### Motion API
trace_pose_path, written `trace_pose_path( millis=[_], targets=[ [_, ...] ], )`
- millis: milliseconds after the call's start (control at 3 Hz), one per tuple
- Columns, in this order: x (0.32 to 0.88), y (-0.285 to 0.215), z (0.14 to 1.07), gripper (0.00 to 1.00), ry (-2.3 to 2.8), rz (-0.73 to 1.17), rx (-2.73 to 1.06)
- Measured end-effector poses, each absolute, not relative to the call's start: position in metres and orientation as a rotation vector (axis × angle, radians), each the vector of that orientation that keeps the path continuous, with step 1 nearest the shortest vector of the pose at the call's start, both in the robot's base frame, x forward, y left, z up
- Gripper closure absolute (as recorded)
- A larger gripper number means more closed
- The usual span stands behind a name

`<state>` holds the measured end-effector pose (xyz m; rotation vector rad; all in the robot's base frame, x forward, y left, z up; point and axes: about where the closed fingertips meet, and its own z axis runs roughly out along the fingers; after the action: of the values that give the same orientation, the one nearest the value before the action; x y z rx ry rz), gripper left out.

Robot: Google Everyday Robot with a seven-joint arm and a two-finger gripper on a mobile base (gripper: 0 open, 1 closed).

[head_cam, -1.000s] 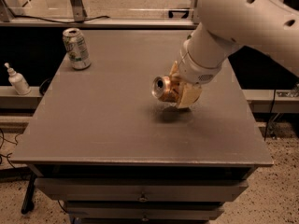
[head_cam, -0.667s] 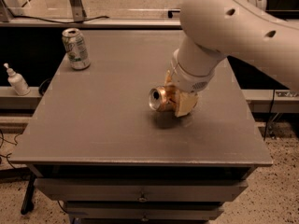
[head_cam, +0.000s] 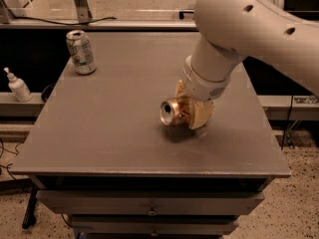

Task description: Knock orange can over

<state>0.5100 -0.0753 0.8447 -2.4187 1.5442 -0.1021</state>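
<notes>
The orange can (head_cam: pixel 173 112) lies tipped on its side near the middle of the grey table (head_cam: pixel 109 133). Its silver top faces left, and a small shadow sits just under it. My gripper (head_cam: pixel 192 114) hangs from the big white arm (head_cam: pixel 234 29) that comes in from the upper right. Its tan fingers (head_cam: pixel 202 114) are opening around the can's body, one behind it and one to its right. The can's bottom end is hidden by the fingers.
A white-and-green can (head_cam: pixel 81 52) stands upright at the table's far left corner. A white pump bottle (head_cam: pixel 19 86) stands on a ledge left of the table. Drawers are below the table's front edge. A shelf rail runs behind the table.
The arm has moved left and down with the can in the gripper. The can now sits lower, close to the tabletop, still on its side.
</notes>
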Motion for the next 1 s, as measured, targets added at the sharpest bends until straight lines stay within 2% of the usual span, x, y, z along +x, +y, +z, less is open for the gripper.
trace_pose_path(
  millis=[333, 667, 1000],
  targets=[
    [0.5092, -0.0784, 0.8465, 0.33, 1.524, 0.028, -2.408],
    [0.5083, -0.079, 0.8467, 0.08, 1.514, 0.079, -2.405],
    [0.5079, -0.0791, 0.8469, 0.0, 1.509, 0.091, -2.407]
  ],
)
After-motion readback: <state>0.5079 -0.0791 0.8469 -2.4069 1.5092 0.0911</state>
